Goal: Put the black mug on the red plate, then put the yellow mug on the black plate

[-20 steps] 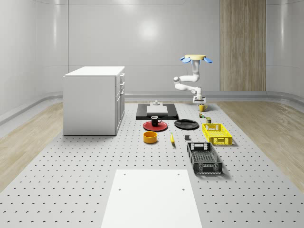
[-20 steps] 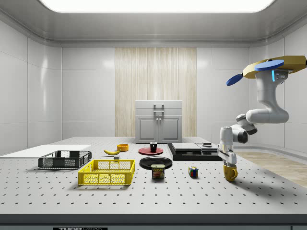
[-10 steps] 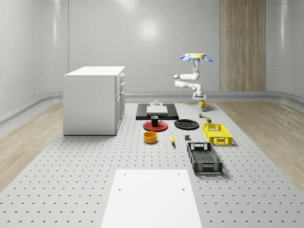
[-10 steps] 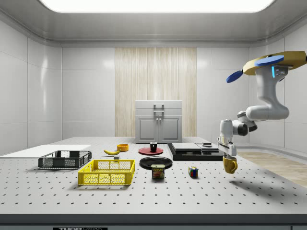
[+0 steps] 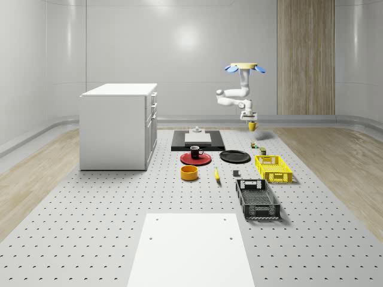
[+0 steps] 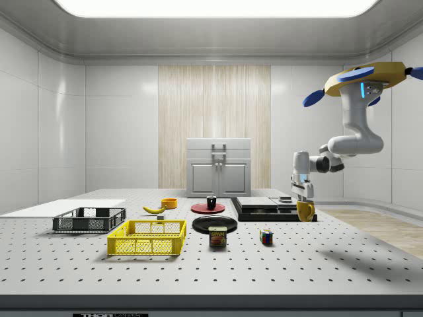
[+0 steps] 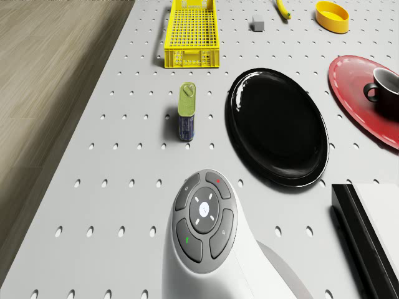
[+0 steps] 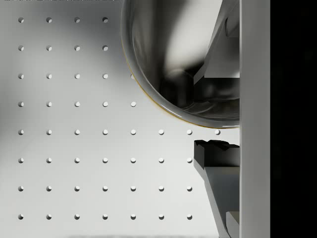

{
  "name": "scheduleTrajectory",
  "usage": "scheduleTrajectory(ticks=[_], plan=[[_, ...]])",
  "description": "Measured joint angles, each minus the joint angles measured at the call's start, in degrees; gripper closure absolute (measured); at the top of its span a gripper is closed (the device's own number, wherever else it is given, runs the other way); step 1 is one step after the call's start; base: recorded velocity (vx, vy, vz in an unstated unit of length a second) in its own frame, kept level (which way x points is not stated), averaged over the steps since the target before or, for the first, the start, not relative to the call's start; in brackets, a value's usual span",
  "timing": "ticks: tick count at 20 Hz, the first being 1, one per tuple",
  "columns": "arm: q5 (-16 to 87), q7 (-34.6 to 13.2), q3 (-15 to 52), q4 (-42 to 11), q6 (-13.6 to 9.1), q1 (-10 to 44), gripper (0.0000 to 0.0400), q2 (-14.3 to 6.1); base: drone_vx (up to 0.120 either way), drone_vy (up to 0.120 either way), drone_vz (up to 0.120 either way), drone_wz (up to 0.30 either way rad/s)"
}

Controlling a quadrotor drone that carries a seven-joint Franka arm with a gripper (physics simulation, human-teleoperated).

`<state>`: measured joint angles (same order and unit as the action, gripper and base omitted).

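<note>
The yellow mug (image 5: pixel 253 126) (image 6: pixel 305 211) hangs in the air above the table, and my gripper (image 5: pixel 248 118) (image 6: pixel 303 196) is shut on its rim from above. The wrist view looks down into the mug (image 8: pixel 148 84); the gripper (image 8: pixel 205 113) has one finger inside it and the other finger (image 8: pixel 218 166) outside. The drone (image 5: pixel 244 67) (image 6: pixel 367 76) hovers over the table's far right part, just beyond the black plate (image 5: pixel 234 156) (image 7: pixel 277 124). The black mug (image 5: pixel 195 152) (image 7: pixel 386 84) stands on the red plate (image 5: pixel 195 159) (image 7: pixel 358 93), left of the black plate.
A black slab (image 5: pixel 197 141) lies behind the plates and a white cabinet (image 5: pixel 119 125) stands at the left. A can (image 7: pixel 187 111), a cube (image 6: pixel 266 236), a yellow crate (image 5: pixel 273 167), a black crate (image 5: pixel 257 198), an orange bowl (image 5: pixel 190 173) and a banana (image 5: pixel 216 174) sit nearby.
The yellow mug left the table and rose in my gripper. Drone and arm shifted toward the whole-scene view's left, nearer the black plate.
</note>
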<state>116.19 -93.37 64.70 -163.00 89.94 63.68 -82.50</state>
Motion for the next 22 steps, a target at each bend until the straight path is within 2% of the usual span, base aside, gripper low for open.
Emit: scheduleTrajectory(ticks=[2,22], plan=[[-0.1,0.0,0.1,0.0,0.0,0.0,0.0290,0.0,0.120,-0.120,0.100,0.000],[-0.4,-0.1,0.4,-0.1,0.1,0.1,0.0290,-0.3,0.120,-0.120,0.000,0.000]])
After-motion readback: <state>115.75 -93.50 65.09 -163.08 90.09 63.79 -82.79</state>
